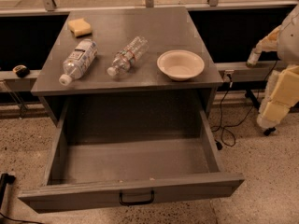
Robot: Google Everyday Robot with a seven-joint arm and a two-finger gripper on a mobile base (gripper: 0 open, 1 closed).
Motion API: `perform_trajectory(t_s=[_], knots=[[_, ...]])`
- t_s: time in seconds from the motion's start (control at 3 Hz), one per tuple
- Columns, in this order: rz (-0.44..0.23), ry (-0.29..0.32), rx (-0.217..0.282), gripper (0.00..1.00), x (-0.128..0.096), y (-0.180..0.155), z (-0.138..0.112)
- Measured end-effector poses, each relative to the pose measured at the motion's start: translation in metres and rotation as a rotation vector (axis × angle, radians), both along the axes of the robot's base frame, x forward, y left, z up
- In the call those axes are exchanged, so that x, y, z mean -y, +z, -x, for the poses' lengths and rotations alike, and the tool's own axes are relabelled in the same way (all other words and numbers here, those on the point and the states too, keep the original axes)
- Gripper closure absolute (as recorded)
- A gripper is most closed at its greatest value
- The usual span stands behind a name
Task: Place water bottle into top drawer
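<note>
- While the gripper [254,57] hangs at the right edge of the view, beside the cabinet and well apart from everything on it, it is fully open; nothing appears to be in it.
- One of its padded fingers [282,94] runs down the right side, clear of the drawer.
- Nearest the tool on the cabinet top [154,24] is the bowl [180,77], upright and empty.
- Just left of the bowl lies the water bottle [128,55], on its side, white cap pointing front-left, reddish band around its middle. It touches nothing else.
- Handling, as I judge it: light, thin-walled and springy, so a hard squeeze would dent it. Being round and smooth, it may roll or slip. The best hold looks to be across the ribbed body near the band, square to its long axis.
- Further left lies the fatter bottle [78,59], also on its side, which is not the target.
- At the back left sits the sponge [80,27].
- Below, the drawer [135,164] stands pulled fully open, with its handle [136,198] at the front.
- Count: one gripper, two bottles, one bowl, one sponge, one open drawer.
</note>
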State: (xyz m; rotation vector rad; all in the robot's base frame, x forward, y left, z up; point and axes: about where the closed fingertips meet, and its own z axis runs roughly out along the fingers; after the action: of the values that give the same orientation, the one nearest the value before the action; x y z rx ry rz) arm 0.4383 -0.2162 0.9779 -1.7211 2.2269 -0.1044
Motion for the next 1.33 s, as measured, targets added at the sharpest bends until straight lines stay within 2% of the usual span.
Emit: perform_trajectory(t_s=[0.33,0.67,1.0,1.33], knots=[[0.000,0.001,0.000,0.00,0.000,0.000,0.000],[0.042,0.099,0.001,0.00,-0.021,-0.013,-0.021],[0.113,0.312,0.064,0.00,-0.084,-0.024,-0.047],[0.107,0.558,0.096,0.00,-0.146,-0.037,-0.049]])
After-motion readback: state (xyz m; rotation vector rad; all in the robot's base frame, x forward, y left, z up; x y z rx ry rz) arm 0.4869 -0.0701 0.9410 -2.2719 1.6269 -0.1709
